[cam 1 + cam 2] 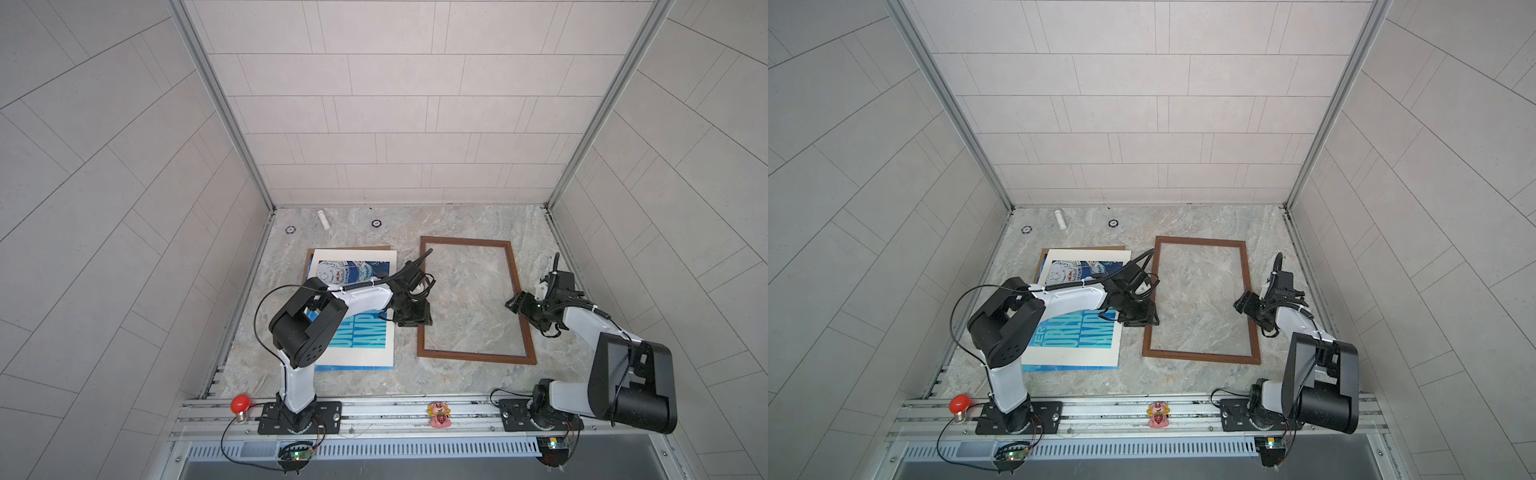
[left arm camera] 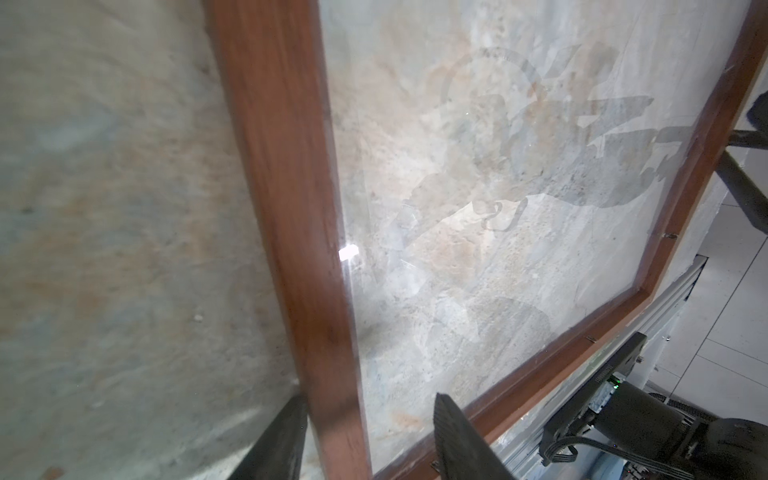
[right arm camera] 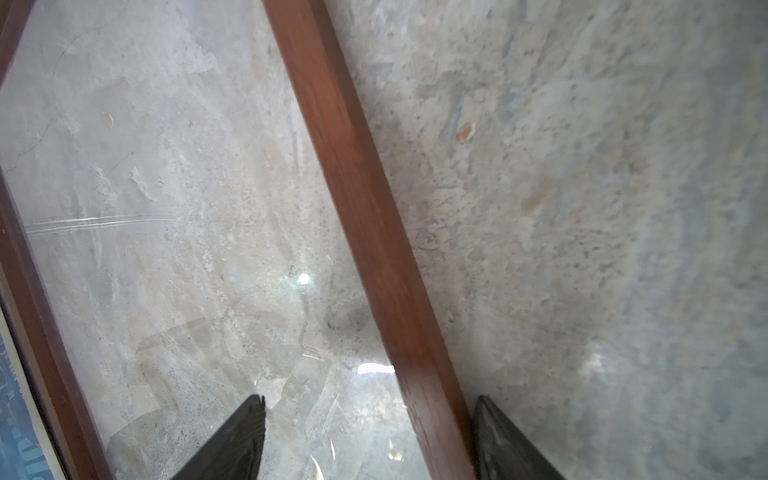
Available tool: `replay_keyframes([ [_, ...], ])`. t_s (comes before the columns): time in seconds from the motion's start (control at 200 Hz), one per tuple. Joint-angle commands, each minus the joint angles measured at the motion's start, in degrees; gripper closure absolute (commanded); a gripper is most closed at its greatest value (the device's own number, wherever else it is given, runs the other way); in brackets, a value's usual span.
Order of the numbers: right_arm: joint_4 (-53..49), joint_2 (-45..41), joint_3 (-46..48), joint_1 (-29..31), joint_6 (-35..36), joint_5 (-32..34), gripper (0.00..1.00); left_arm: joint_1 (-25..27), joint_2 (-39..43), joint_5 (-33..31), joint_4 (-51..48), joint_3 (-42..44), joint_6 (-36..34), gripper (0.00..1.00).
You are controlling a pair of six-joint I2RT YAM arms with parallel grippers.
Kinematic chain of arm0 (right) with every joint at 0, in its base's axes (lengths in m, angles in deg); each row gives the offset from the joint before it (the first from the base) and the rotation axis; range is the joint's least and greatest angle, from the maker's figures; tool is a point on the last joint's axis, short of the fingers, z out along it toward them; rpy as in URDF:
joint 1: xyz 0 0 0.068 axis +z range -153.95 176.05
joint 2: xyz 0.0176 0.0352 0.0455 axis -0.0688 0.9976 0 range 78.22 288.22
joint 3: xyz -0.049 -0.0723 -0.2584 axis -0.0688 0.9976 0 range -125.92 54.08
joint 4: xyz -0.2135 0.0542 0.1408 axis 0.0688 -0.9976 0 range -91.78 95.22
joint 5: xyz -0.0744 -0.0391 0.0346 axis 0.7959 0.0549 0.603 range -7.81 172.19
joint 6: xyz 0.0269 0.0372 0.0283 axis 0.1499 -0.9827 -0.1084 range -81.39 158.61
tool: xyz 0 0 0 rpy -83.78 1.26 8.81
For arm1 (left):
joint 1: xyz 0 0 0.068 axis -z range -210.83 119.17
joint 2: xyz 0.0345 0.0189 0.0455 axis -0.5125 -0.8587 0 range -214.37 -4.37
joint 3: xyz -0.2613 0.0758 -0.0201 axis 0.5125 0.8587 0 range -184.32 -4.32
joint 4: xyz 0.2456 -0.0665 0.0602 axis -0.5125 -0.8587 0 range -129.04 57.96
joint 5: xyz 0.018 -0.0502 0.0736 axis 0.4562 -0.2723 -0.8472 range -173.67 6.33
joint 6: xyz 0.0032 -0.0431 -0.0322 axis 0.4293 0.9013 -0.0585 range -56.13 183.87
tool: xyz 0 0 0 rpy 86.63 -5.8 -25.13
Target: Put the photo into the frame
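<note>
The frame (image 1: 476,355) (image 1: 1200,356), thin dark-brown wood round a clear pane, lies flat on the marble table at centre right. The photo (image 1: 361,336) (image 1: 1084,332), blue with teal lettering and a cream border, lies face up to its left, partly hidden under my left arm. My left gripper (image 1: 417,322) (image 2: 370,415) stands open astride the frame's left rail (image 2: 282,166), one finger outside and one over the pane. Open too, my right gripper (image 1: 513,305) (image 3: 370,401) straddles the right rail (image 3: 345,166). A blue strip of the photo (image 3: 12,436) shows past the far rail.
A brown cardboard backing board (image 1: 353,248) lies under the photo. A white tube (image 1: 323,219) and two small black discs (image 1: 290,229) (image 1: 376,223) sit near the back wall. On the front rail stand a red bulb (image 1: 240,405) and a pink figurine (image 1: 439,413). Tiled walls close three sides.
</note>
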State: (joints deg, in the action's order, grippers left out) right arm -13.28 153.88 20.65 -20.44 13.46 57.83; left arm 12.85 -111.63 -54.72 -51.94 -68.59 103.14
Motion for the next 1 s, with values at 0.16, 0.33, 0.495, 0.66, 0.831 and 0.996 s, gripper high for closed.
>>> replay_keyframes([
  [0.16,-5.4,-6.8,-4.2,0.2,-0.5,0.8,0.22,-1.6,6.3,-4.1,-2.9,1.3,-1.7,0.43],
  [0.33,-10.5,-12.4,-8.3,1.6,0.0,1.6,0.2,-5.6,14.3,-6.2,-12.2,0.8,-6.7,0.4],
  [0.495,-15.4,-18.3,-9.1,14.1,-3.3,-0.5,0.22,-11.0,23.6,-11.8,-18.9,5.5,-8.3,0.42],
  [0.66,-11.2,-23.3,-5.7,35.9,-17.0,-0.1,0.25,-12.5,32.7,-18.1,-20.9,13.8,-4.3,0.6],
  [0.831,-0.3,-20.6,-2.9,57.6,-29.2,6.5,0.27,-10.8,40.8,-20.8,-20.2,22.9,3.6,0.74],
  [0.996,10.1,-8.2,-5.7,68.5,-33.0,7.9,0.29,-8.6,45.5,-22.0,-19.9,28.4,8.0,0.8],
])
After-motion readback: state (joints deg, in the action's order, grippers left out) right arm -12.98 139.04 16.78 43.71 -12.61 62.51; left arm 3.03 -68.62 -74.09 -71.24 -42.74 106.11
